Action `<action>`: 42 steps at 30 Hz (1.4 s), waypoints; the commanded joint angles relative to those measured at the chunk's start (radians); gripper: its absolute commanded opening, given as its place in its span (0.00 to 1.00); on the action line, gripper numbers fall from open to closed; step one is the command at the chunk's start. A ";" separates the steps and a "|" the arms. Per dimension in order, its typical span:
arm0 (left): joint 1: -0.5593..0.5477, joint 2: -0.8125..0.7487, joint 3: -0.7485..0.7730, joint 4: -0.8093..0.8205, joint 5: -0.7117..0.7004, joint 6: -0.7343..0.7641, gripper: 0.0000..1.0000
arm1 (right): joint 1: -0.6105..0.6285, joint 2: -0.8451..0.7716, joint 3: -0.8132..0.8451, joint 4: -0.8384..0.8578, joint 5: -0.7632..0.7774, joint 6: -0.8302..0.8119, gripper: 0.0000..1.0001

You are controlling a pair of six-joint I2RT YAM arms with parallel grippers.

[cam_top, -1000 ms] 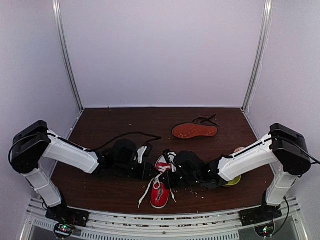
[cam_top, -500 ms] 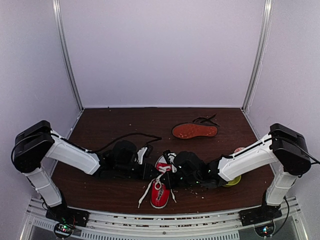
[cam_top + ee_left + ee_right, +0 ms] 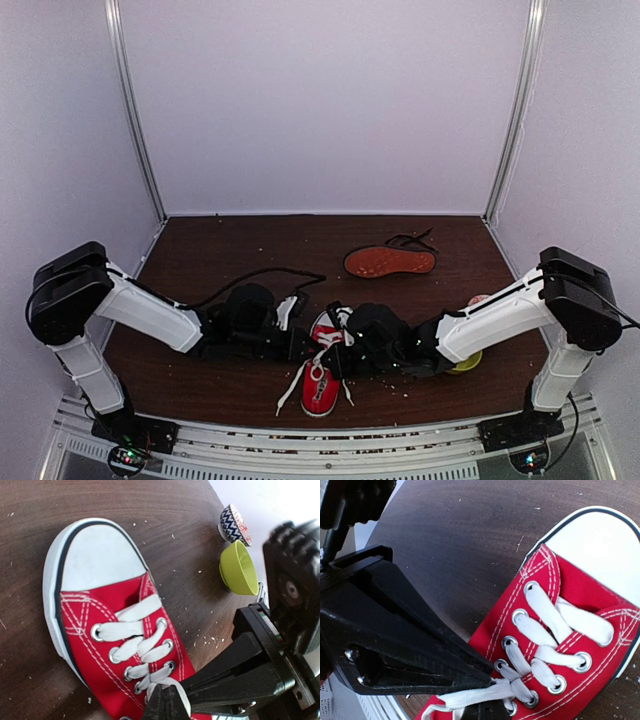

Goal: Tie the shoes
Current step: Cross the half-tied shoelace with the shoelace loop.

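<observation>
The red sneaker (image 3: 319, 388) lies lower centre on the counter (image 3: 220, 240). Our left pincer (image 3: 165, 705) and right pincer (image 3: 482, 698) each clench its white lace (image 3: 544, 609) at the top eyelets. We judge the lace soft, limp and slippery: hold it near the ends.

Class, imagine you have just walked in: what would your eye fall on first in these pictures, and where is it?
The red sneaker sits at the near edge of the table, in the middle, with the left claw and right claw both shut-tipped at its white laces. Farther back on the right, the orange-soled shoe lies sole up.
</observation>
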 commanded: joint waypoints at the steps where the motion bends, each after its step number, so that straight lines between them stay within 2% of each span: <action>1: -0.039 0.010 -0.008 0.050 0.075 -0.002 0.02 | -0.008 -0.015 -0.007 0.021 0.038 0.000 0.00; 10: -0.038 -0.055 -0.025 -0.013 -0.031 -0.010 0.00 | -0.010 -0.092 -0.033 -0.002 0.073 -0.029 0.00; 21: -0.038 -0.097 -0.035 -0.094 -0.120 -0.023 0.00 | -0.011 -0.229 -0.100 -0.034 0.107 -0.059 0.18; 23: -0.038 -0.101 -0.036 -0.094 -0.122 -0.024 0.00 | -0.011 -0.238 -0.108 -0.034 0.108 -0.062 0.19; 28: -0.038 -0.102 -0.037 -0.089 -0.119 -0.024 0.00 | -0.011 -0.222 -0.109 -0.027 0.101 -0.062 0.17; 37: -0.038 -0.116 -0.047 -0.084 -0.107 -0.014 0.00 | -0.011 -0.131 -0.073 0.020 0.047 -0.070 0.01; 42: -0.038 -0.114 -0.040 -0.093 -0.108 -0.008 0.00 | -0.011 -0.081 -0.038 0.027 0.021 -0.076 0.00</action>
